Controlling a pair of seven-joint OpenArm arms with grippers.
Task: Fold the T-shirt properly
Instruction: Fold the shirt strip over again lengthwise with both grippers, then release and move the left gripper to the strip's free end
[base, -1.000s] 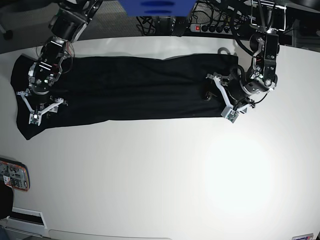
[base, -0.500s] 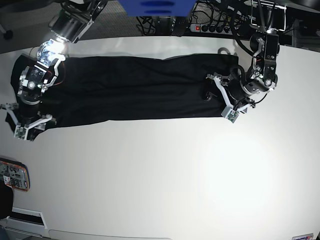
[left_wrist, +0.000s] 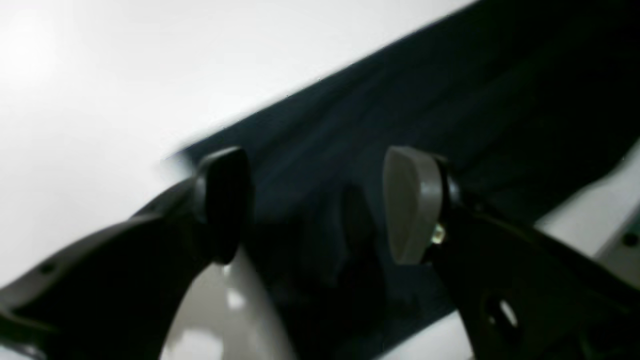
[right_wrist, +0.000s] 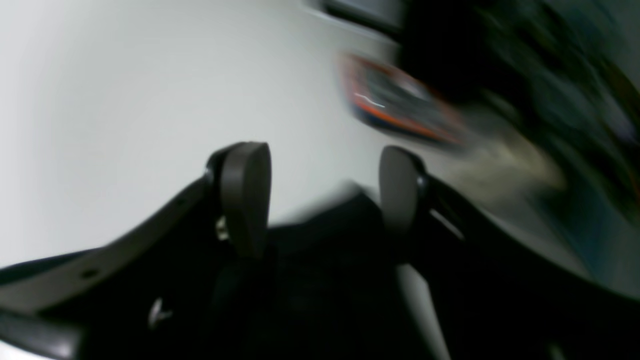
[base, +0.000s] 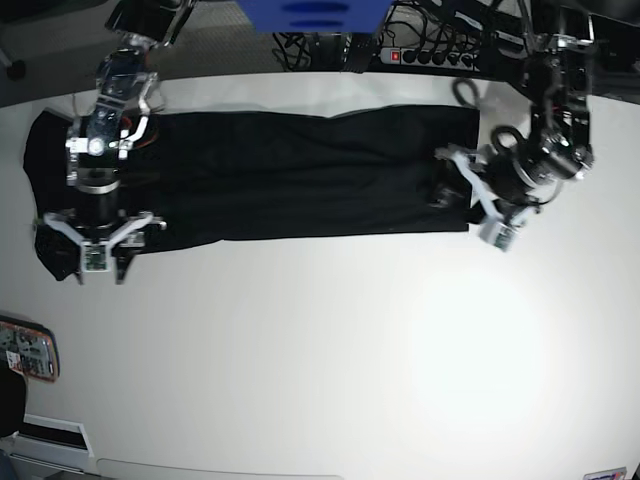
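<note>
Hovering with both pairs of jaws spread and empty, I hold my left gripper over one end of the T-shirt stretched across the white table, my right gripper over the other.

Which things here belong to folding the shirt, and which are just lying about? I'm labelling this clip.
Part of the job:
- T-shirt, spread in a long band on the table
- left gripper, open at one end of it
- right gripper, open at the other end

Lying about:
- orange-edged device at the table edge
- power strip behind the table
</note>
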